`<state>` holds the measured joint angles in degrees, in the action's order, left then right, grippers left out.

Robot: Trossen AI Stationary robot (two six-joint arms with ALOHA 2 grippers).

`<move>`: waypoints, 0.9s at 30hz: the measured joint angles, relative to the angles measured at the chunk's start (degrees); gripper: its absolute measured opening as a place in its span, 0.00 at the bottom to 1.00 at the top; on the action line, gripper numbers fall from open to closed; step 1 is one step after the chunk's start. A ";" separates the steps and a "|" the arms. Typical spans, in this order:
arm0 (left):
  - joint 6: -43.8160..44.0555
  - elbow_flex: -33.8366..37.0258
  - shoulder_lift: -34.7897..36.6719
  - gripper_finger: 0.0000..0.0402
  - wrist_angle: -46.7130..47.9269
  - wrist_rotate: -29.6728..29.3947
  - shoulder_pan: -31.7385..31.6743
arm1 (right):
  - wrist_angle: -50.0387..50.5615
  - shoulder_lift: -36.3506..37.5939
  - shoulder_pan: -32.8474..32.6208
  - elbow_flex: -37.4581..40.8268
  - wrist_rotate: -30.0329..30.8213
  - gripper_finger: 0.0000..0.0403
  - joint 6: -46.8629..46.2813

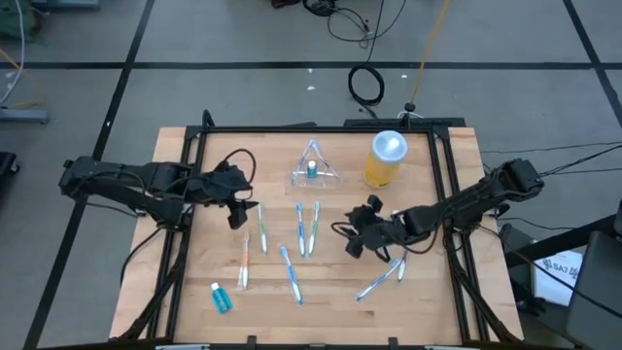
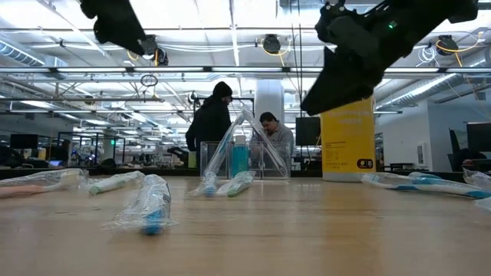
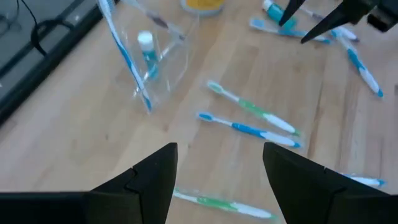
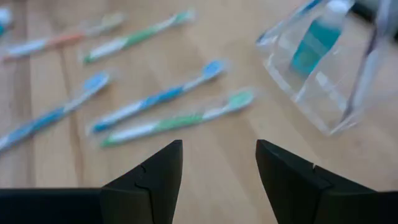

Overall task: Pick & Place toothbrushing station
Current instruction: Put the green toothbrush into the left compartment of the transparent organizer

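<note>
- The wooden worktop (image 1: 428, 292) carries everything, with a dark arm reaching in from each side.
- The left arm comes in from the left edge; its left tool (image 1: 236, 209) hangs above the wood with its two fingers apart and nothing between them.
- The right arm comes in from the right edge; its right tool (image 1: 362, 240) also hangs clear of the surface, fingers apart and empty.
- A yellow jar (image 1: 385, 160) with a white lid stands upright near the far edge, just right of the station.
- The toothbrushing station (image 1: 314, 167), a clear colourless holder with a triangular outline, stands near the far edge at about the middle. It sits between the two tools but farther back than both, well apart from each; neither touches it.
- Inside the station stands a small teal tube (image 1: 311, 169) with a white cap.
- Loose toothbrushes (image 1: 308, 227) with blue and green handles lie scattered flat on the wood between the tools and nearer the front; one pair (image 1: 381, 280) lies just in front of the right tool.
- A small teal tube (image 1: 221, 297) lies alone near the front left corner.
</note>
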<state>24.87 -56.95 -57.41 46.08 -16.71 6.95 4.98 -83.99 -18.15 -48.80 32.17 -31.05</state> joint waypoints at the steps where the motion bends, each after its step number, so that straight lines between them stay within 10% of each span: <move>1: 1.47 0.89 -0.01 0.61 0.00 0.00 0.39 | 0.59 0.00 0.02 0.00 -1.20 0.49 -0.07; 20: 45.24 30.08 -0.04 0.61 -23.37 -2.46 4.86 | 0.42 0.00 1.31 0.00 -3.89 0.49 0.38; 27: 48.11 35.24 -2.90 0.61 -26.86 -2.92 3.61 | -0.23 0.00 2.85 0.00 -3.92 0.49 0.44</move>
<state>72.98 -21.71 -60.31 19.22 -19.63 10.57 4.75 -83.99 -15.30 -48.80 28.25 -30.61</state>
